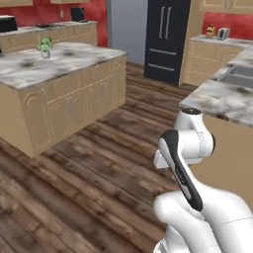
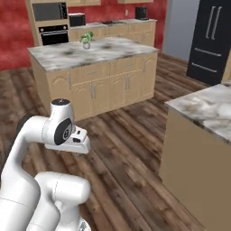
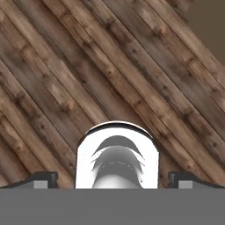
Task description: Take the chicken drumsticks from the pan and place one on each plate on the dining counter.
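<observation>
My gripper (image 3: 115,178) points straight down at the brown plank floor (image 3: 88,66). It is open, its two dark fingertips (image 3: 44,178) far apart, with nothing between them. The white arm (image 1: 185,148) is folded close above the base, over the floor. The dining counter (image 1: 217,99), white-grey marble with a built-in grey sink (image 1: 239,76), stands to the right of the arm; its near corner (image 2: 203,108) is bare. The pan, the chicken drumsticks and the plates are out of view.
A tan island (image 1: 59,62) with a marble top and a small potted plant (image 1: 45,47) stands ahead on the left. A black fridge (image 1: 165,39) is at the back. Wall ovens (image 2: 52,22) and back counters line the red wall. Wooden floor lies between island and counter.
</observation>
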Tool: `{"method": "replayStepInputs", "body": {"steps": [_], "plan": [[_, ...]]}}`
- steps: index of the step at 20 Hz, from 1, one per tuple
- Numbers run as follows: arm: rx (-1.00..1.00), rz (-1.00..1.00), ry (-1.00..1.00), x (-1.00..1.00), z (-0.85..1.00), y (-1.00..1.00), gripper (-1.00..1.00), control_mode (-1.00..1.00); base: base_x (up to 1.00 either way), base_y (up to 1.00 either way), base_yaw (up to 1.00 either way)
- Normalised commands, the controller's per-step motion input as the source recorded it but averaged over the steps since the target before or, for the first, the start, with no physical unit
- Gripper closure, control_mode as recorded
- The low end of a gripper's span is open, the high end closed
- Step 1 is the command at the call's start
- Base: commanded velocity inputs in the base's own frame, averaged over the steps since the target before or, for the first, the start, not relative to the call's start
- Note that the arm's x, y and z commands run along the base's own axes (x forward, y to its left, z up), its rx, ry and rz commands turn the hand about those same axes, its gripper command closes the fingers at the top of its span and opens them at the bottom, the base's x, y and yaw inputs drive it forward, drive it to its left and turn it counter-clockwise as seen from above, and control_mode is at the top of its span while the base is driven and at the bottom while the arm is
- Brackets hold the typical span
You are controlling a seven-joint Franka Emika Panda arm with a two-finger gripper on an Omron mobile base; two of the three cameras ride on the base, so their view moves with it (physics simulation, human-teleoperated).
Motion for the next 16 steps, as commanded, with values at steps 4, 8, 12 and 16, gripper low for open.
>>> {"method": "replayStepInputs", "body": {"steps": [4,8,12,16], "plan": [[0.0,0.0,0.0,0.0,0.0,0.0,-1.0,1.0,0.83,0.67,-0.35],[0.0,0.0,0.0,0.0,0.0,0.0,-1.0,1.0,0.8,0.68,-0.35],[0.0,0.0,0.0,0.0,0.0,0.0,-1.0,1.0,0.81,0.65,-0.39],[0.0,0.0,0.0,0.0,0.0,0.0,-1.0,1.0,0.83,0.62,-0.42]]}}
